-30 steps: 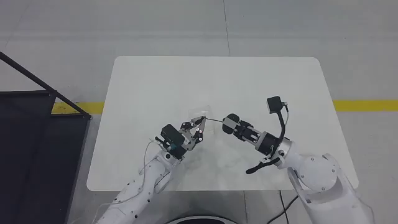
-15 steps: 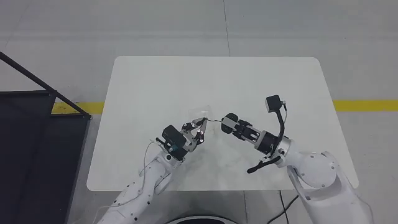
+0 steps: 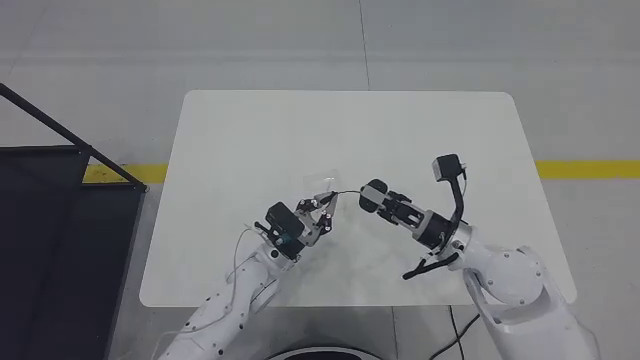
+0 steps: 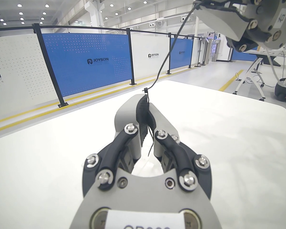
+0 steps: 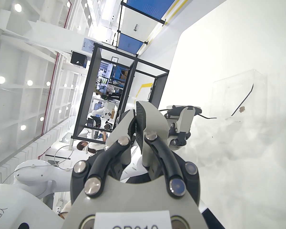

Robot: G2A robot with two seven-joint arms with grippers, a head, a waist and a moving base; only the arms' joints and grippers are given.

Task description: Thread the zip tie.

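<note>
Left hand [image 4: 146, 103], right hand [image 5: 137, 113] pinch zip tie [image 4: 168, 52] — clamped parts hidden.

The left gripper [image 4: 145, 101] is formed of pale grey plates and black curved links fastened by silver screws [image 4: 130, 129], with ribbed black lining on its fingers [image 4: 126, 114]. The right gripper [image 5: 137, 110] is built alike. The arms [image 3: 225, 305] are clad in white shells

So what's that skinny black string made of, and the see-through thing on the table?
The zip tie looks like thin black plastic, maybe nylon: it bends smoothly between the left gripper and the right gripper. The see-through container seems clear glossy plastic: the table shows through it and its edges catch light. Stiff or soft, I cannot tell.
</note>
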